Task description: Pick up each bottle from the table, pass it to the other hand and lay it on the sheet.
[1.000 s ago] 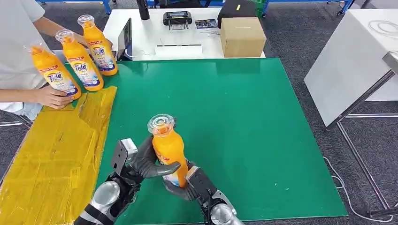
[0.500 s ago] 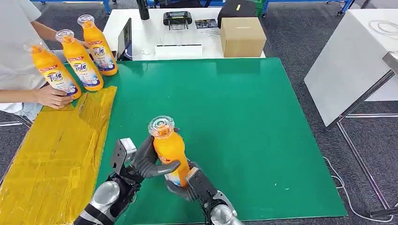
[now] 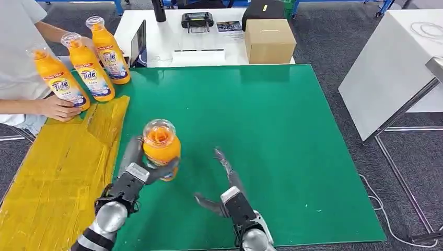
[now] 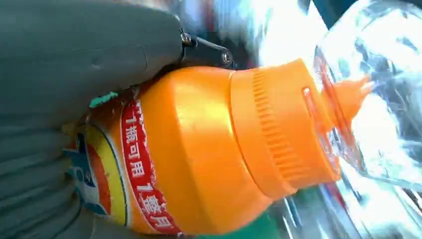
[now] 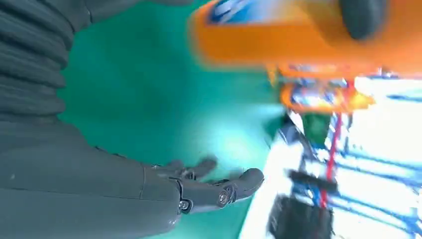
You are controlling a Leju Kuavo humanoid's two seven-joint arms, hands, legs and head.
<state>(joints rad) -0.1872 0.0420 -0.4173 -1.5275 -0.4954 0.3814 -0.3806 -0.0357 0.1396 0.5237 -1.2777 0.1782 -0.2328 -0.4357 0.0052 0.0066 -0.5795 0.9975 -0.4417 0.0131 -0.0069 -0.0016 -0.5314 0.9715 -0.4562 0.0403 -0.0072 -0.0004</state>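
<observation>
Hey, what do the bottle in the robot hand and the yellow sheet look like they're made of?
Bottle: glossy orange plastic, apparently, with a ribbed collar and clear see-through cap. Yellow sheet: likely thin plastic film or tape, shiny and wrinkled.

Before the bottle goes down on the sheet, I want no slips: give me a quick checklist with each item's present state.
1. Left hand grips the bottle: ok.
2. Right hand is off the bottle, fingers apart: ok.
3. Yellow sheet beside the left hand is bare: ok.
4. Person's hand rests at the sheet's far corner: not ok, keep away from it.
5. Three standing bottles are away from the drop area: ok.
6. Grip firmness: cannot tell.
</observation>
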